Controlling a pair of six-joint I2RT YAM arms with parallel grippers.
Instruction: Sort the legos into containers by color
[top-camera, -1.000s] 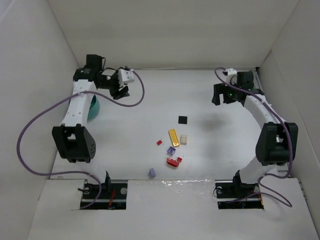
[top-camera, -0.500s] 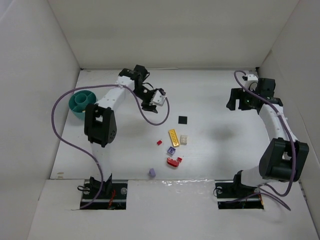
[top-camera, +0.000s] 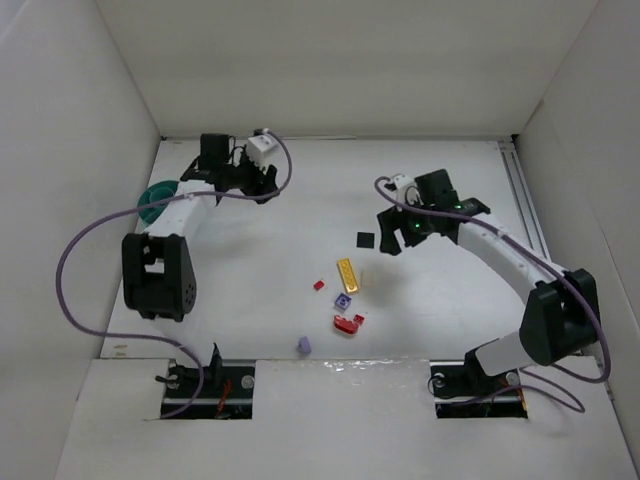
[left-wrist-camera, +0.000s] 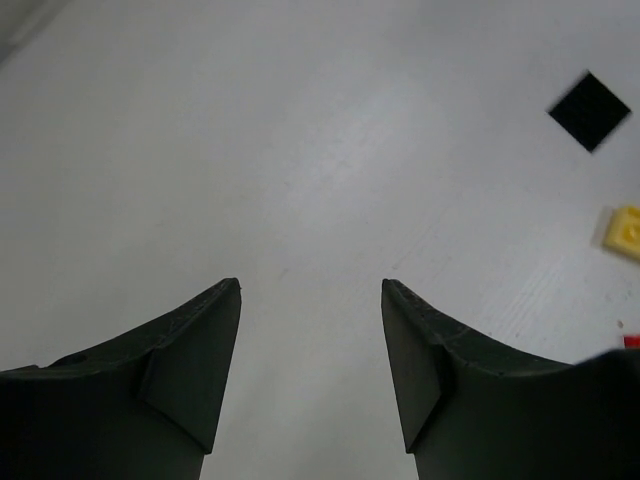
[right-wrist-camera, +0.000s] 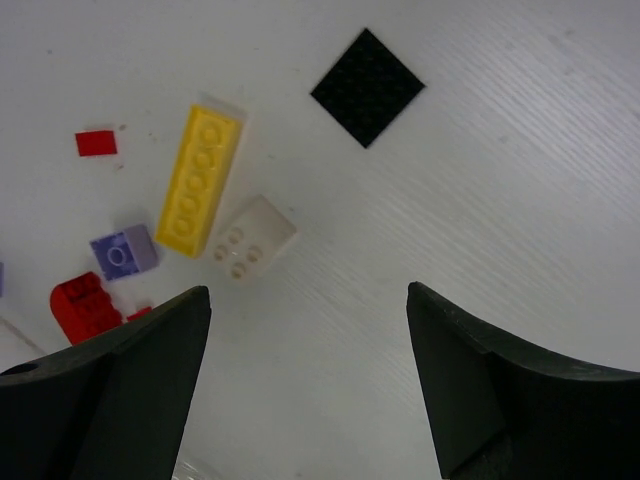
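The right gripper (right-wrist-camera: 308, 300) hangs over the scatter of legos with its jaws spread wide and nothing between them, so the step in hand looks like choosing and picking one piece. The robot would do well to drop straight down on a brick that stands free. The cream brick (right-wrist-camera: 252, 238) just touches the side of the long yellow plate (right-wrist-camera: 200, 178), so the fingers should close across its free sides and not drag the plate along. The flat black square (right-wrist-camera: 367, 87) lies apart from the rest but is very thin; it probably needs the fingertips pressed to the table (top-camera: 440, 320) before they close. The left gripper (left-wrist-camera: 310, 290), at the far left, is likewise released and empty over bare table, near the teal bowl (top-camera: 153, 196), which that arm partly hides; it could take the drop-offs

Nearest the arm bases lies a lone lilac brick (top-camera: 303, 345). Beyond it come a chunky red brick (right-wrist-camera: 85, 305), a small lilac brick (right-wrist-camera: 124, 252) with one stud, and a tiny red plate (right-wrist-camera: 96, 142). Then the yellow plate with its row of studs, the cream brick with four visible studs, and the matte black square farthest out. None sits in the bowl as far as can be seen
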